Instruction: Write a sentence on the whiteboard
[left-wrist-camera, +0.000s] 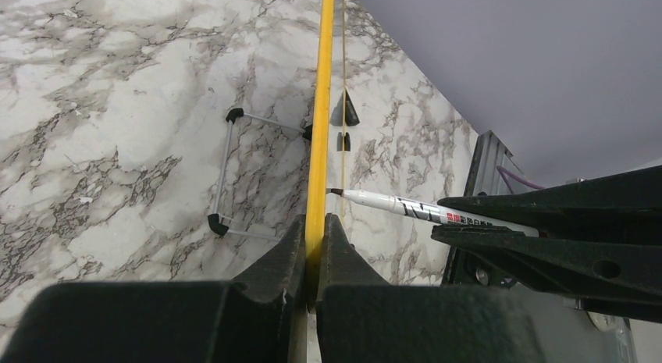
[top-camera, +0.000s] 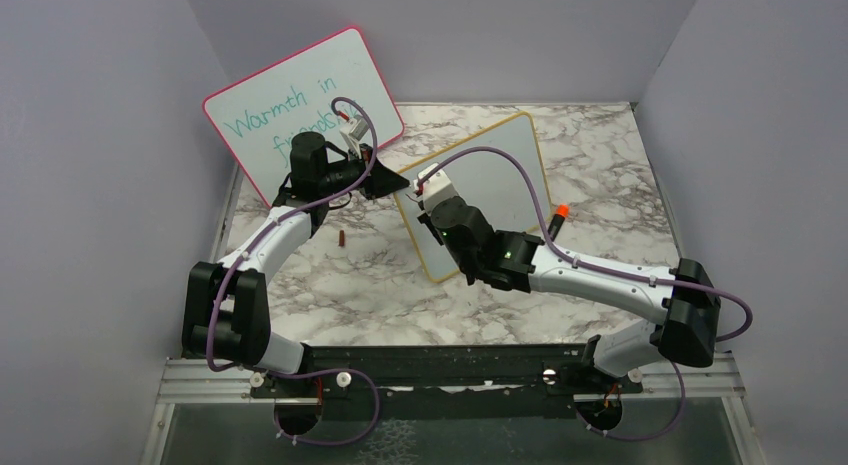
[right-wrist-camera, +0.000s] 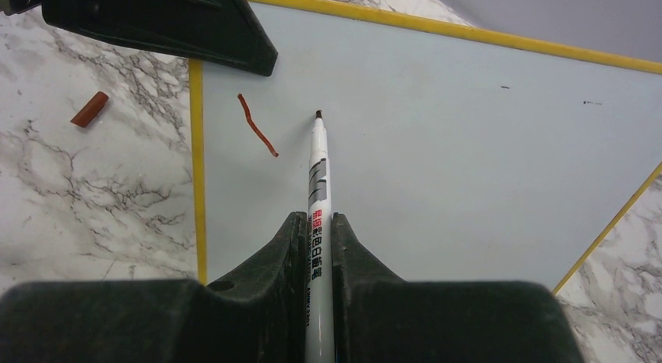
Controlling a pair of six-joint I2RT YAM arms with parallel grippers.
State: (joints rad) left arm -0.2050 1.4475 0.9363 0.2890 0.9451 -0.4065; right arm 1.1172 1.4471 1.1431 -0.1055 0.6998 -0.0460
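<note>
The left gripper (left-wrist-camera: 316, 224) pinches the whiteboard (right-wrist-camera: 468, 144) by its yellow edge, and the right gripper (right-wrist-camera: 317, 219) squeezes a marker (right-wrist-camera: 318, 168), tip near one red line (right-wrist-camera: 258, 127)

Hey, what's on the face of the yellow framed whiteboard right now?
The whiteboard carries one short red-brown stroke near its edge, with the marker tip near it, held by the right claw. The left claw covers one corner, hiding anything there.
</note>
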